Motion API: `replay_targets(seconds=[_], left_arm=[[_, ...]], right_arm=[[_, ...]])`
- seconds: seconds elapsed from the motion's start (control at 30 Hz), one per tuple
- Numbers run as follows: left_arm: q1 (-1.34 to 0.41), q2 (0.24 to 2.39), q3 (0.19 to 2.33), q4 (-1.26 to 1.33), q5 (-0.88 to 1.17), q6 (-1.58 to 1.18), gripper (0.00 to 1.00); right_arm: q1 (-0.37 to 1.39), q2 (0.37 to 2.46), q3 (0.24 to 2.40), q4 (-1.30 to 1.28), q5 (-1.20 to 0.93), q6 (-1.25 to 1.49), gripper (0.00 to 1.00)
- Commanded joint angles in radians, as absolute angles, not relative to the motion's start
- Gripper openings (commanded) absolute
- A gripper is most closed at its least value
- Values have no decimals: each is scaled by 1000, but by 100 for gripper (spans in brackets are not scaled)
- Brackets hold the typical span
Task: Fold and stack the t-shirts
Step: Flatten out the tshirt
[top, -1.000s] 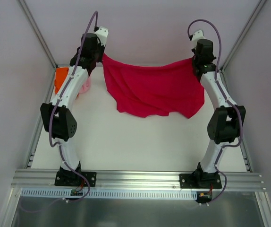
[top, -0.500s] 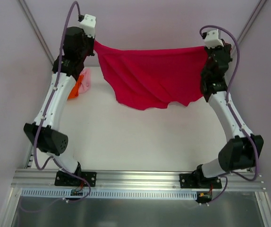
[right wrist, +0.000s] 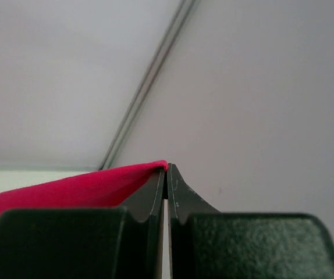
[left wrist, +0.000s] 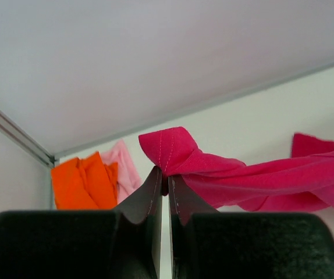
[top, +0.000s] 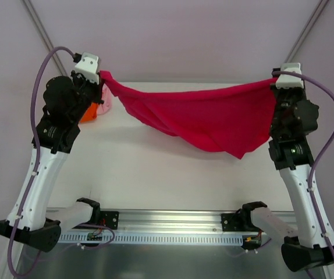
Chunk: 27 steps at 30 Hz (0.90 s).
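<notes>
The crimson t-shirt hangs stretched in the air between the two arms, above the far half of the white table, its top edge running from about 10 o'clock to about 2 o'clock in the top view. The left gripper is pinched tight on one corner of it at 10 o'clock; in the left wrist view a hemmed fold of red cloth bulges out just past the tips, the jaws pressed together on it. The right gripper is closed just as tightly on the opposite corner at 2 o'clock, a thin edge of cloth caught at its very tips. Between the two grips the shirt sags in loose diagonal folds, its lowest point drooping toward 4 o'clock, nearer the right arm; whether that point touches the table cannot be told. The orange t-shirt lies bunched at the table's far left corner, around 10 o'clock, with the pale pink t-shirt just beside it on its 2 o'clock side, both partly hidden behind the left arm
</notes>
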<state>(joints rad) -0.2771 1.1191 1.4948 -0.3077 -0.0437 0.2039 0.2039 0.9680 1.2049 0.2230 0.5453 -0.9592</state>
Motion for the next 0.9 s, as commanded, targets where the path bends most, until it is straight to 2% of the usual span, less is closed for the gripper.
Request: replay_targets(seconds=[0.0,0.1,0.13,0.2,0.3,0.6,0.77,0.87], left_arm=[[-284,1022,1424,-356,35,181,0],[-285,947,1364,-417,83,187,0],[-285,918,1339,-431,90,189,0],[-284,890,1318,-477,138,201,0],[-284,847,1304,-567,214,222,0],[-285,814,1269,-819,436,340,0],[-284,741,1158,-844,460,437,0],[-285,790,1155,-935,518,514,0]], right_arm=[[204,878,1229,-62,375,-877,1],[206,833,1264,-400,182,-854,1],[207,833,1282,-461,87,-848,1],[206,834,1299,-549,36,-836,1],[207,857,1334,-836,-156,-897,1],[206,930,1401,-1305,-373,-1084,1],[206,819,1315,-1313,-385,-1147,1],[206,851,1318,-1386,-384,-1181,1]])
